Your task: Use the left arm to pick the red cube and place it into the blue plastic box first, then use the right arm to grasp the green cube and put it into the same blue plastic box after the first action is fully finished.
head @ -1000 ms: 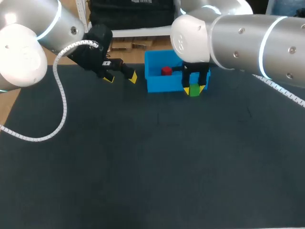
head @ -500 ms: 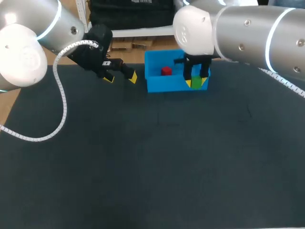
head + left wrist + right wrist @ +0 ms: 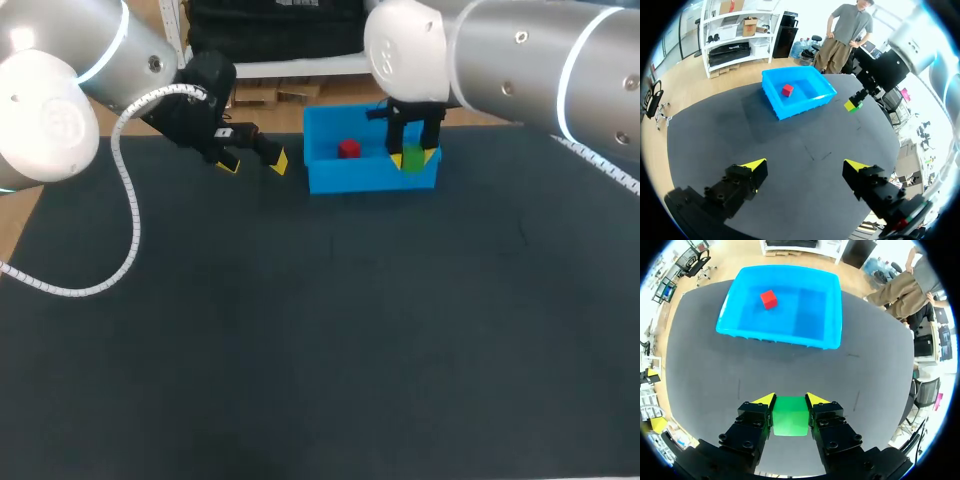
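The blue plastic box [image 3: 372, 176] stands at the table's far middle, with the red cube [image 3: 348, 149] lying inside it toward its left. My right gripper [image 3: 412, 159] hangs in front of the box's right part, shut on the green cube [image 3: 411, 158]. In the right wrist view the green cube [image 3: 790, 416] sits between the two yellow tips, well above the table, with the box [image 3: 782, 332] and red cube [image 3: 768, 299] ahead. My left gripper [image 3: 252, 162] stands open and empty to the left of the box. Its wrist view shows the box [image 3: 799, 102], the red cube [image 3: 787, 90] and the held green cube [image 3: 854, 105].
The dark table mat [image 3: 320, 330] stretches wide in front of the box with nothing lying on it. The table's far edge runs just behind the box.
My right gripper has carried the green cube up and back, still in front of the box's near wall. The left arm has stayed put.
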Controlling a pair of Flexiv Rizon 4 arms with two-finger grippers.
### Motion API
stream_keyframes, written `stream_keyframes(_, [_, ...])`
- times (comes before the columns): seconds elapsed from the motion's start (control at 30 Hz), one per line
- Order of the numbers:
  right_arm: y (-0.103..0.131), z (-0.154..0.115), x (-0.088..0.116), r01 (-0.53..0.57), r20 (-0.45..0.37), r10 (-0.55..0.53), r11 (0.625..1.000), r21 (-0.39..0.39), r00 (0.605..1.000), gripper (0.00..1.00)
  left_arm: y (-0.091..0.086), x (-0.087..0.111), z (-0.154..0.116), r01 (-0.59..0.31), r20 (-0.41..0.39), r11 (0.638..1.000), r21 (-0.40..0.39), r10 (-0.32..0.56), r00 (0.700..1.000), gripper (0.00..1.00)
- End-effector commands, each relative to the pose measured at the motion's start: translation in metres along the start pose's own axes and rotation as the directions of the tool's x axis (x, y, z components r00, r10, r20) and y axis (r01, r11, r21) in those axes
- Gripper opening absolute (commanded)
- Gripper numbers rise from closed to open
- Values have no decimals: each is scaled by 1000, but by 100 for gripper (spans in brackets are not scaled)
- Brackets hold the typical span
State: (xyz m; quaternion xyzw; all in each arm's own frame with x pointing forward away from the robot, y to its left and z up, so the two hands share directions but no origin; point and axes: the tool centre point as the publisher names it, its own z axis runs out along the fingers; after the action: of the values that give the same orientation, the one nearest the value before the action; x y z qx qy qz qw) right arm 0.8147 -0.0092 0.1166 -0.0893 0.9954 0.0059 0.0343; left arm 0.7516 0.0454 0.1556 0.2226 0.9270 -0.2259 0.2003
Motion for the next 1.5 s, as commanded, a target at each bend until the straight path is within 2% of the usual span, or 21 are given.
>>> stream_keyframes(0.03, [-2, -5, -10, 2, -8, -2, 1000, -1, 1000, 0, 1, 1, -1, -2, 3, 1000, 4, 2, 1000, 100])
stream_keyframes(0.97, [-8, -29, -49, 26, 16, -26, 1000, 10, 1000, 0, 1, 1, -1, -2, 3, 1000, 4, 2, 1000, 100])
stream_keyframes(1.5, [-15, -43, -63, 23, 43, -24, 1000, 15, 999, 0, 1, 1, -1, -2, 3, 1000, 4, 2, 1000, 100])
